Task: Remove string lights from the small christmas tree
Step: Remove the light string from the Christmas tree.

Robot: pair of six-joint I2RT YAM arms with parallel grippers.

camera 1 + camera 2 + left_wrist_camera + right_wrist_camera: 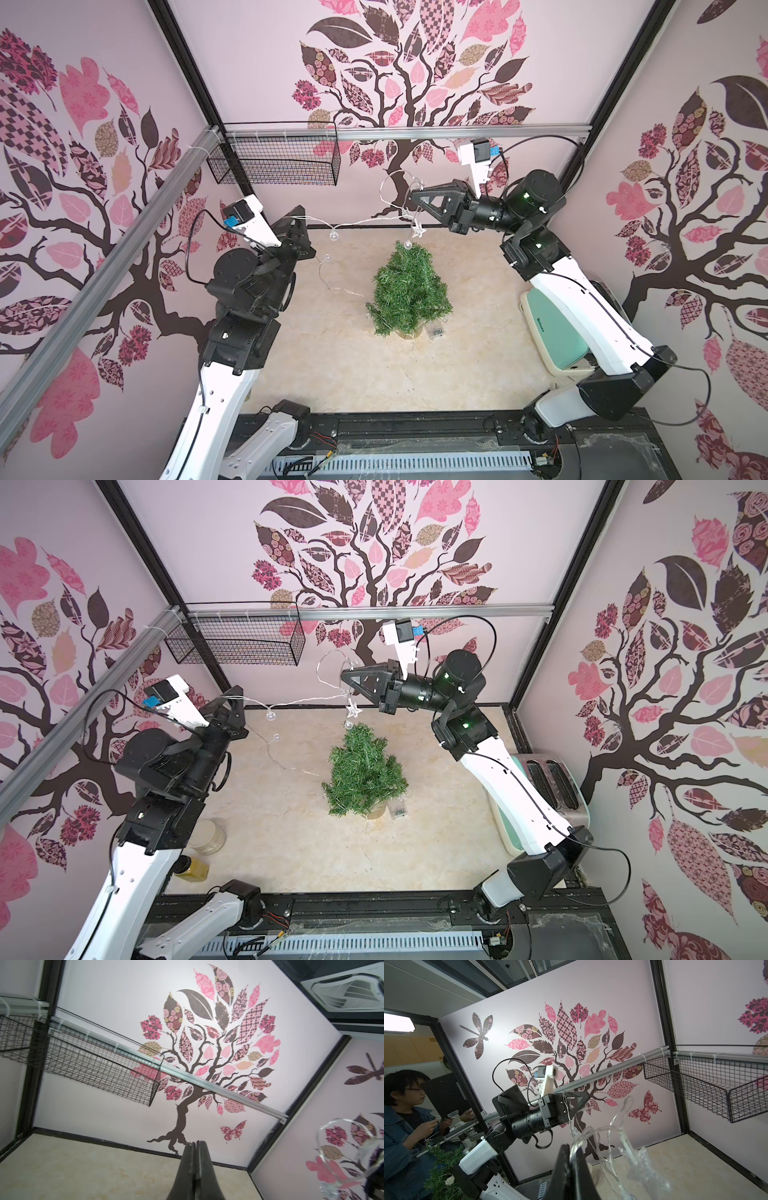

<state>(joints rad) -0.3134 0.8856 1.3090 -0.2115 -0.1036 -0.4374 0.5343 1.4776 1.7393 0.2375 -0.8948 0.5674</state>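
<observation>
Both jaws pinch the string lights (pixel 417 231) (strung sideways) above the upright small christmas tree (pixel 409 291).

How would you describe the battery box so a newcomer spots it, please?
Find the small christmas tree on the table. Beside its wooden base, toward the right arm, lies the battery box: clear and boxy, unlike the round bulbs.

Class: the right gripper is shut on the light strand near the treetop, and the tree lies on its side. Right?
No: the tree stands upright on its base, as both top views show. The right gripper is indeed shut on the strand near the treetop.
</observation>
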